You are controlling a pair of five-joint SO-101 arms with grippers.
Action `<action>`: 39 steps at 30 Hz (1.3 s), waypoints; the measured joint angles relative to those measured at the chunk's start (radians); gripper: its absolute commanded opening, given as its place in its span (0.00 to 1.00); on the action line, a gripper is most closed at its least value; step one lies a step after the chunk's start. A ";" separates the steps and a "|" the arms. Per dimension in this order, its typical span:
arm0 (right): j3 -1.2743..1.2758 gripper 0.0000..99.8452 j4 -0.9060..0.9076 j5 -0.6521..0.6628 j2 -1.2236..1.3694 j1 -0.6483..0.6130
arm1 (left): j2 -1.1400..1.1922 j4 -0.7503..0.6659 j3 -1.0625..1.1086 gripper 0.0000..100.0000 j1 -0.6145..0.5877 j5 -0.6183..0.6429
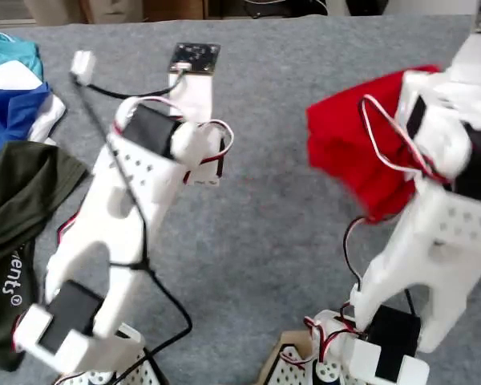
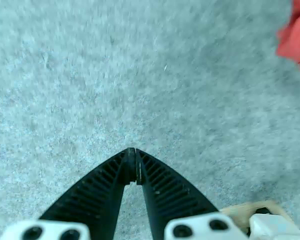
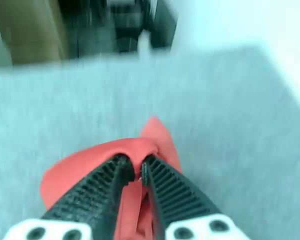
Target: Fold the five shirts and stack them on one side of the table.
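Observation:
A red shirt [image 1: 361,152] hangs bunched at the right side of the grey table, lifted off the cloth. My right gripper [image 3: 135,172] is shut on the red shirt [image 3: 85,165], with fabric pinched between its black fingers. My left gripper [image 2: 132,167] hovers over bare grey table with its fingertips pressed together and nothing in them; a corner of the red shirt [image 2: 296,40] shows far off. The left arm [image 1: 156,140] stands over the table's middle left.
A heap of shirts lies at the left edge: a dark green one [image 1: 20,208], a blue and white one [image 1: 16,104] and a teal one [image 1: 12,48]. Black cables [image 1: 128,92] run across the left arm. Grey table [image 1: 272,233] lies open between the arms.

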 measured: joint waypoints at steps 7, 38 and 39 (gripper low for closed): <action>-0.293 0.00 -0.011 0.006 0.008 -0.083 | -0.167 0.000 0.023 0.02 0.000 0.000; -0.239 0.00 -0.072 0.176 0.064 -0.928 | -0.345 0.000 0.120 0.02 -0.516 -0.011; -0.239 0.00 -0.120 0.176 0.064 -0.950 | -0.359 0.000 0.126 0.02 -0.559 -0.025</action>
